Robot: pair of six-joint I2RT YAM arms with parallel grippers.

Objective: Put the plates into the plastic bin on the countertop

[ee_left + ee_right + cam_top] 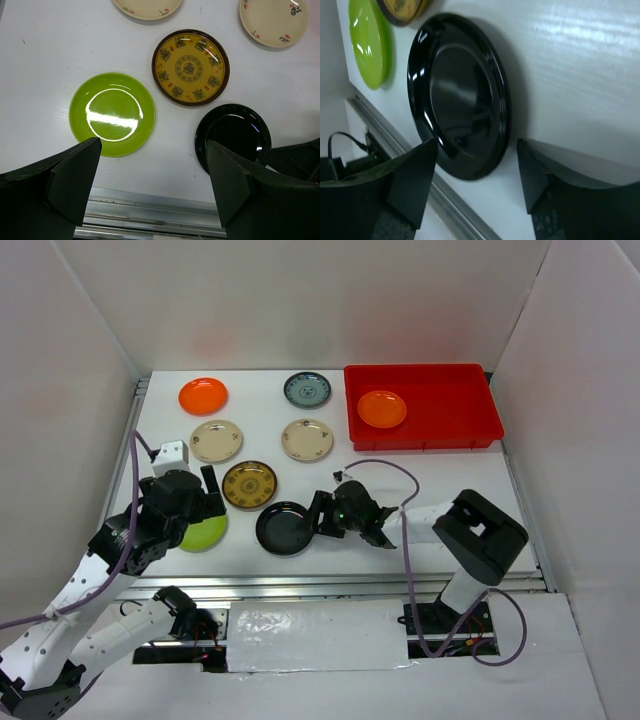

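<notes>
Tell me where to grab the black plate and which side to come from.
Probably its raised rim at the right edge, coming from the right, where the right gripper faces it. The black plate lies flat and shallow, so only the rim offers purchase; the brown-gold plate crowds its far-left side.

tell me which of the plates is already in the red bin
The orange plate lying at the left end of the bin. The other orange plate and all the rest lie on the countertop outside it.
</notes>
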